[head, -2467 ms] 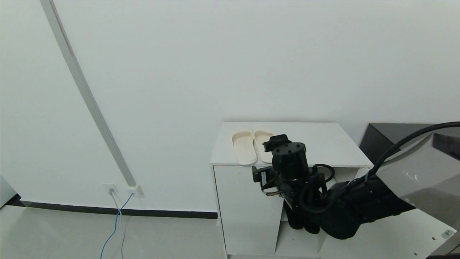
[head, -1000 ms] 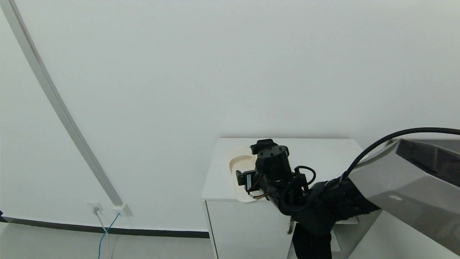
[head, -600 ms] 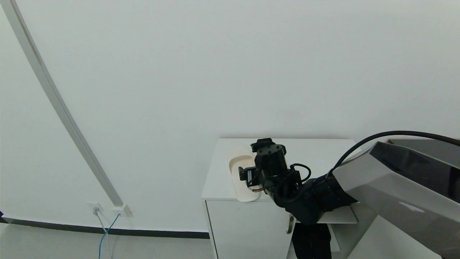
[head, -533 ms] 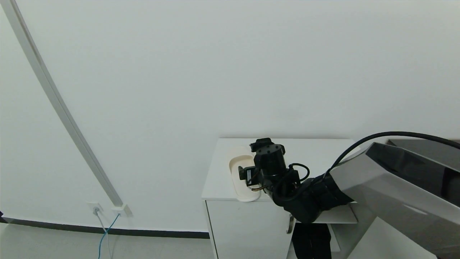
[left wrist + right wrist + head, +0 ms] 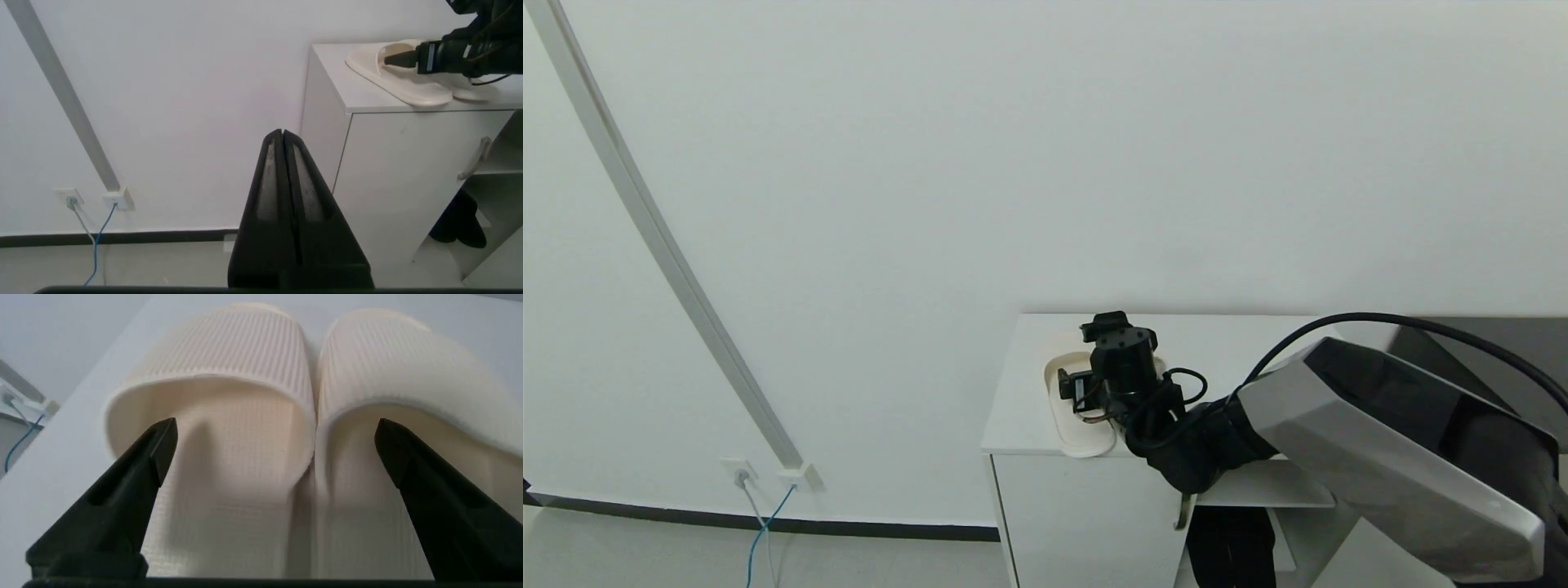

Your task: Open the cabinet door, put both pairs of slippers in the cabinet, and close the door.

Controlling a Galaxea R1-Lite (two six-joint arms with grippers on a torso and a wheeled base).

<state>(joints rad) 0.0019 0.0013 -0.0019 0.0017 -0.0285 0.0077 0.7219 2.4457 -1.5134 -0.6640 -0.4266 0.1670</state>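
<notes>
A pair of cream slippers (image 5: pixel 1066 408) lies side by side on the left part of the white cabinet's top (image 5: pixel 1241 343). My right gripper (image 5: pixel 278 498) is open low at their strap openings, with one finger over each slipper (image 5: pixel 221 400). From the left wrist view the right gripper (image 5: pixel 406 57) is low over the cream pair (image 5: pixel 409 82). A black pair (image 5: pixel 1232 543) stands inside the cabinet's open right compartment. My left gripper (image 5: pixel 282 188) is shut and holds nothing, off to the cabinet's left and well short of it.
The cabinet's left door (image 5: pixel 1086 523) is closed, with a handle (image 5: pixel 1180 512) at its edge. A shelf (image 5: pixel 498 167) crosses the open compartment. A wall socket with a blue cable (image 5: pixel 760 523) and a slanted conduit (image 5: pixel 654 237) are on the wall to the left.
The head camera has tilted upward. My right arm moved across and a little down over the cream slippers.
</notes>
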